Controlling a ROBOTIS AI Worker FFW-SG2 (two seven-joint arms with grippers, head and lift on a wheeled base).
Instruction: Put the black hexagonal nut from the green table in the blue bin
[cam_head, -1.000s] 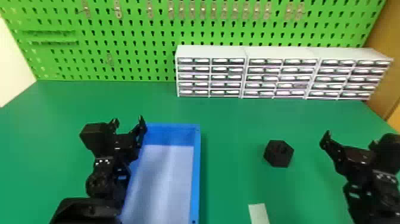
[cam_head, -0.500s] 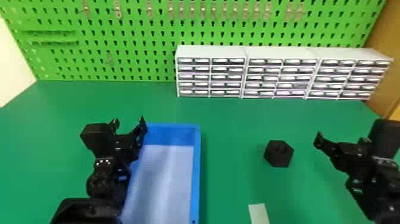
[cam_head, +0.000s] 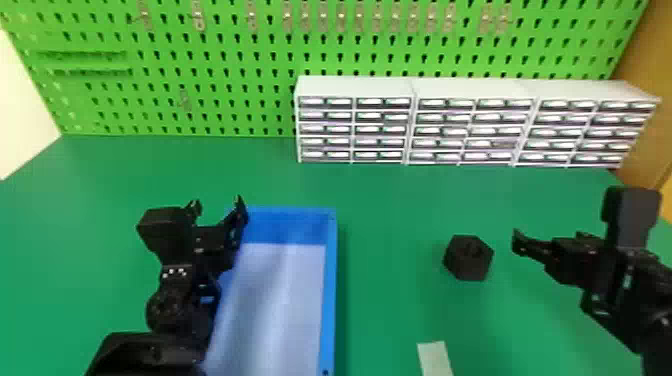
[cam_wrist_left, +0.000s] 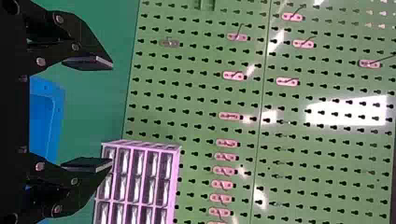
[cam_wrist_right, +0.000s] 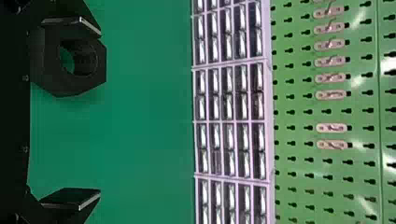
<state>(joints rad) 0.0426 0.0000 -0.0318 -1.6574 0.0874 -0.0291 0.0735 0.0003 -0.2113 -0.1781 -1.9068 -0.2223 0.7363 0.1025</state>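
Shifting left, black right gripper, fingers apart, has neared the black hexagonal nut on the green table, right of the blue bin; grasp likely next. Left gripper unclenched, beside bin.

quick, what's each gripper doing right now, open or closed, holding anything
Left gripper: open, holding nothing.
Right gripper: open, holding nothing; the black hexagonal nut is on the green table.
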